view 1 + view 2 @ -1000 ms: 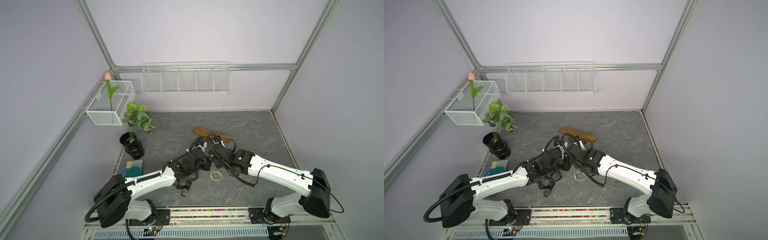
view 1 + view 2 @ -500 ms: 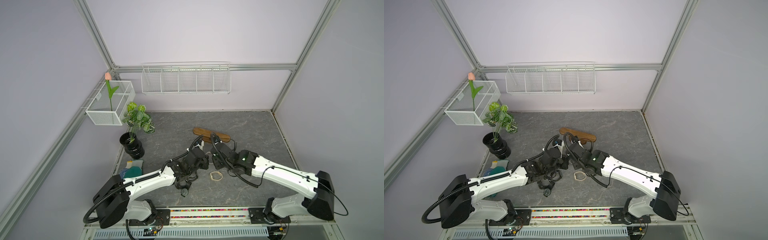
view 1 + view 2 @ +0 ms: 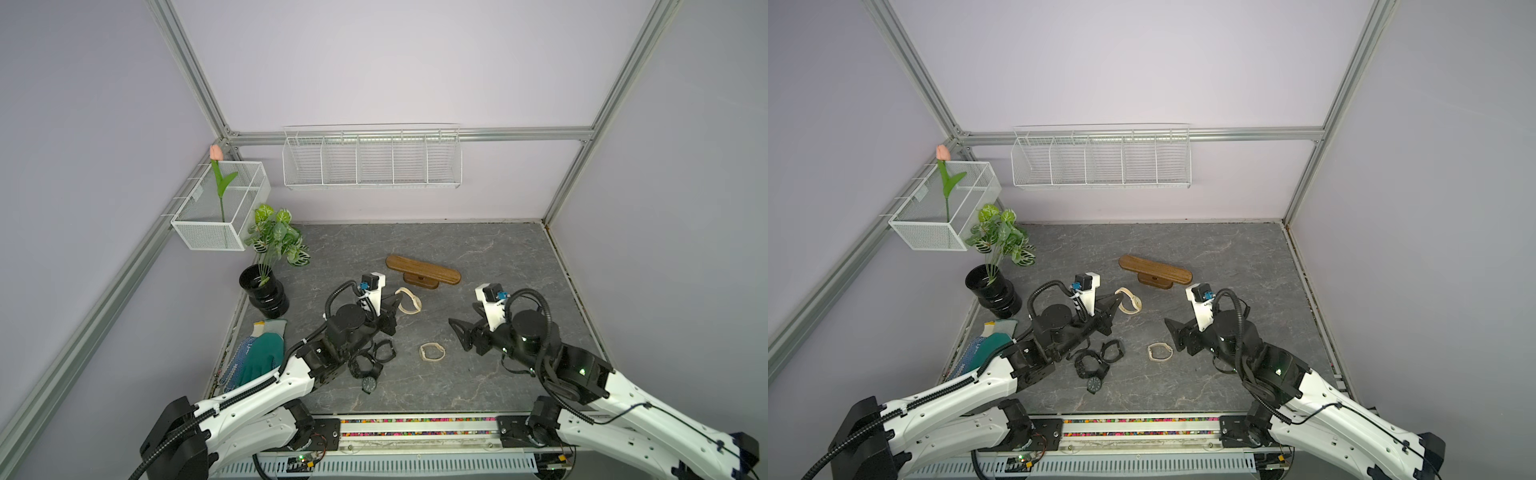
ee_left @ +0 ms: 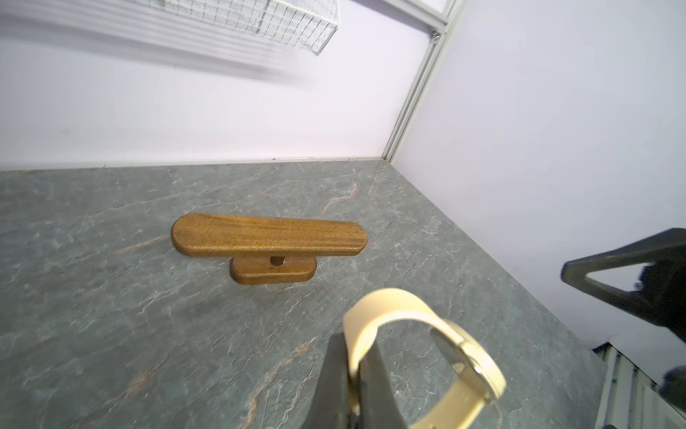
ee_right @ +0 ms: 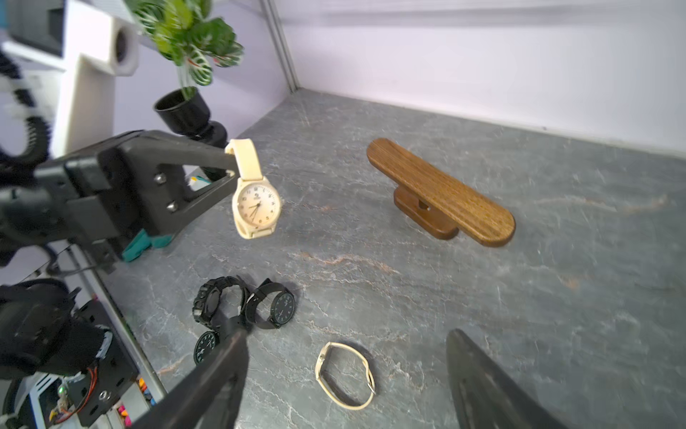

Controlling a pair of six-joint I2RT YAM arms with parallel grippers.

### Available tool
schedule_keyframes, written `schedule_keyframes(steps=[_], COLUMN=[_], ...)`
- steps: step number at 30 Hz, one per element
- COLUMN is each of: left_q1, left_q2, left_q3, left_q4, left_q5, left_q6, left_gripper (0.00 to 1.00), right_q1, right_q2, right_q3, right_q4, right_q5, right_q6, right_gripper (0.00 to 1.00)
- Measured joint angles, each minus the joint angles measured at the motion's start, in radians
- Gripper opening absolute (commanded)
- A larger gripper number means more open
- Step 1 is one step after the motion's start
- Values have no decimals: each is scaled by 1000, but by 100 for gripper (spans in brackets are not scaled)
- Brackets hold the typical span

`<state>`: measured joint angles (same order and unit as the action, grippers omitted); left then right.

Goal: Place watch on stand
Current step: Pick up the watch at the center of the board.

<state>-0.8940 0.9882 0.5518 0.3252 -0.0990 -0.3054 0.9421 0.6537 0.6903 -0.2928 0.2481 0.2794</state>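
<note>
My left claw (image 5: 230,163) is pinched almost shut on the strap of the watch (image 5: 256,204). The cream strap runs up between my two fingers (image 4: 332,375). The round face hangs below the tips, turned toward my right arm. Its lower end hangs clear of the table (image 5: 557,297).

The stand (image 4: 269,236) sits on the table ahead of this claw, well apart from the watch. Its dark bar lies level on the small base. In both top views it lies beyond the tips of the left claw (image 3: 395,300), farther from my base.

My right claw (image 5: 340,332) is spread wide with nothing between its fingers. It hangs over the table, well apart from the left claw. A thin watch (image 5: 345,375) with a pale band lies on the table just ahead of it, in line with the gap between the fingers and touched by neither. Three black watches (image 5: 241,308) lie clustered on the table to the left of this claw, close under my left arm in a top view (image 3: 374,361). From the right claw the stand is farther out and a little to the left, with bare table between them.
</note>
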Motion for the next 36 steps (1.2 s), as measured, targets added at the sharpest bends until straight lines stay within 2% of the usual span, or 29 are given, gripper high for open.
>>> schedule_keyframes(steps=[5,13,21,27,36], left_q1=[6,6,6,6,6], left_q2=[-2,13,15,22,24], left_q3=[10,79,84,84,84], left_q4=[86,96,86,72,44], left_q5=[136,280,306,306,314], left_q6=[31,48,53,56,65], left_gripper=[0,0,0,0,0], right_q1=[0,0,2,20,23], right_q2=[-55,-48,56,129,218], right_q3=[-18,-18,51,99,181], right_q4=[71,81,77,75,49], right_q5=[-80,-187,-267,-275,-264], right_q6=[-26,-48,-30,-14,21], right_gripper=[90,82,77,77,67])
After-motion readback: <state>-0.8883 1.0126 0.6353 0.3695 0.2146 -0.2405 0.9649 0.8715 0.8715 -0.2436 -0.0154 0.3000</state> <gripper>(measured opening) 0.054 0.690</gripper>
